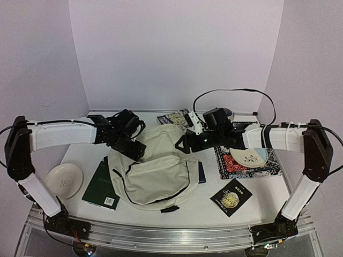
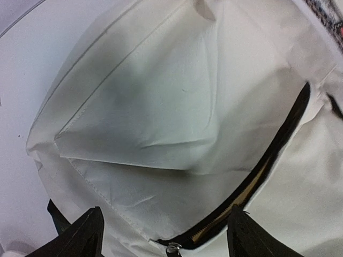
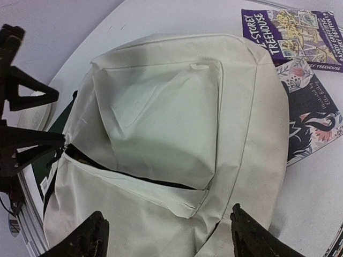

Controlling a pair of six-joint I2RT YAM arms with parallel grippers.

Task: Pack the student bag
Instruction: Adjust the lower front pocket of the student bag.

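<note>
**Two grippers held spread over a flat-lying student bag**

1. Position. The student bag (image 1: 155,171) is laid flat at the middle of the table (image 1: 206,209), between the two arms.

2. Orientation. Its long axis runs from the far edge towards the near edge, leaning slightly left at the near end. The broad rounded end, traced by a curved black zip line, faces the near edge, where a black strap end (image 1: 170,209) shows. The narrower end points to the far edge. The front pocket (image 3: 161,118) faces upward.

3. Containers.
- The zip (image 2: 262,163) is seen parted, with gold teeth and a dark gap. Nothing inside the bag can be made out.
- A white plate (image 1: 64,179) is set at the left, apart from the bag.
- A pale dish (image 1: 247,156) is set on a patterned mat (image 1: 252,170) at the right.

4. Other items.
- A green book (image 1: 101,184) is partly covered by the bag's left side.
- A blue book (image 1: 201,172) shows from under its right side.
- A black booklet (image 1: 230,197) lies near the right arm's base.
- A purple book (image 3: 292,35) and a floral book (image 3: 311,115) lie at the far end, the latter partly hidden by the fabric.

5. Arms. Both forearms are held roughly level, elbows raised at the table's outer sides, wrists bent down over the bag's far half.
- The left gripper (image 2: 166,214) is over the zip line, its jaws spread wide with nothing pinched.
- The right gripper (image 3: 167,213) is likewise spread wide above the fabric and grips nothing.
</note>
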